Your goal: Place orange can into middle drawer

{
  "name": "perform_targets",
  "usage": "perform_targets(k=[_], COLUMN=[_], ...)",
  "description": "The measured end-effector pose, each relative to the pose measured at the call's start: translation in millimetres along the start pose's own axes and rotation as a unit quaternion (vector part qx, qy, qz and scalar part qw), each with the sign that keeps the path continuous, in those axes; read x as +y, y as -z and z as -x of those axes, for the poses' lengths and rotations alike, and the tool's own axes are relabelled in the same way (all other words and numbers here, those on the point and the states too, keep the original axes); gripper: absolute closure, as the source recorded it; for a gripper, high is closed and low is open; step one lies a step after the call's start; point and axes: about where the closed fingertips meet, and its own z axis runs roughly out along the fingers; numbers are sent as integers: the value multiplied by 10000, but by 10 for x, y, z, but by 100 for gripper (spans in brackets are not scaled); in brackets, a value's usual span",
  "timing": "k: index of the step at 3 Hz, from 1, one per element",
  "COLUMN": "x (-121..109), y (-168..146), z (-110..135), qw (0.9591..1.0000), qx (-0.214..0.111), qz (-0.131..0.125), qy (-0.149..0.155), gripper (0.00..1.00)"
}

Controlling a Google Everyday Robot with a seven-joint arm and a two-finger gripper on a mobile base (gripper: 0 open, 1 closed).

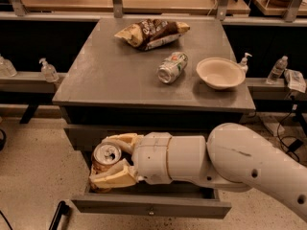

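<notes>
White arm reaching in from the right, gripper [100,161] clamped on the orange can [107,154], silver top showing, can at the left end of the open middle drawer [151,208], crisp bag [152,32], green-and-white can [172,67] and bowl [219,73] on the grey worktop [110,75] above.

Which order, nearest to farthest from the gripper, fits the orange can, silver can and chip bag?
1. The orange can: in the gripper, at the open middle drawer, left end.
2. The silver can: lying mid table.
3. The chip bag: at its back.
</notes>
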Motion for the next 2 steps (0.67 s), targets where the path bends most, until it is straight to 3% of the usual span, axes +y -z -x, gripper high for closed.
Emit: perform_targets(k=[1,2], x=[-77,-300], y=[33,112], z=[-83,-490], qw=[10000,9993], qx=[-4,-141], qz=[-73,-182], qy=[53,305], gripper=[100,100])
